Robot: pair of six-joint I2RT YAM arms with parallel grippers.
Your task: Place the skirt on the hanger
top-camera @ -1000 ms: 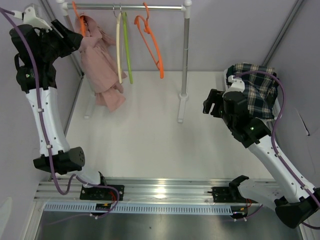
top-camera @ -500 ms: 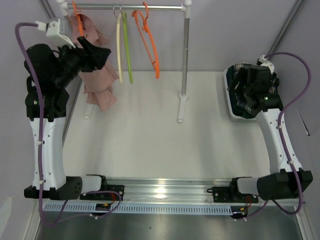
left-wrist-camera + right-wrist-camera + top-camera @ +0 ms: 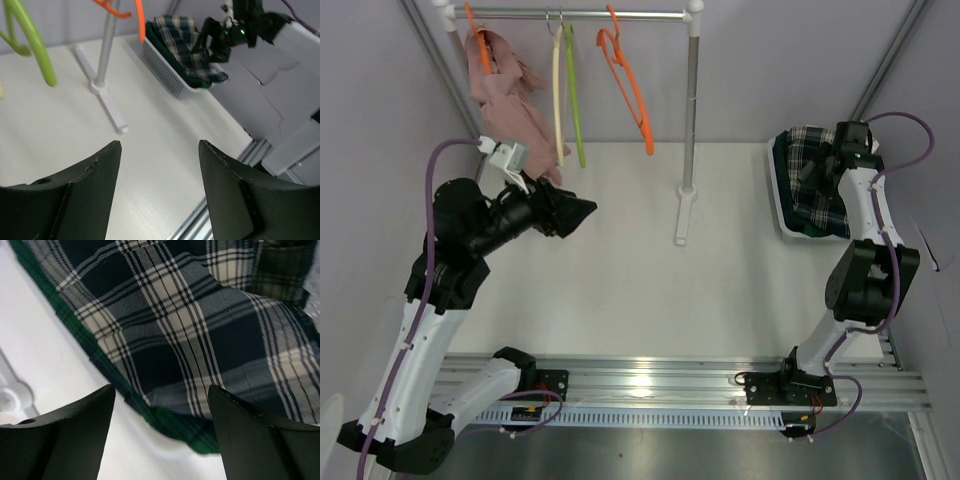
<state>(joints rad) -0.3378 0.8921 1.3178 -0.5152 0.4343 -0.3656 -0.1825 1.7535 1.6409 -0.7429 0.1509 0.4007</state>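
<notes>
Currently the right gripper (image 3: 159,410) is recorded with jaws spread wide and nothing between them, poised directly over the dark green, navy and cream plaid fabric skirt (image 3: 200,340), which lies just beneath the fingertips; contact cannot be confirmed. The skirt is found crumpled in the white slatted plastic basket (image 3: 782,222) at the right edge of the white tabletop (image 3: 620,280), its heap drawn out roughly from near to far along the basket. Likewise parted and empty, the left gripper (image 3: 160,160) is held above the tabletop, well apart from the basket and pointed toward it. The right arm is judged much the nearer, and a downward close on the cloth is called for. An empty orange plastic hanger (image 3: 632,85) is noted on the metal garment rail (image 3: 692,120), far left of the skirt, beside a green hanger (image 3: 574,100), a cream hanger (image 3: 557,90) and a hung pink garment (image 3: 510,100).
</notes>
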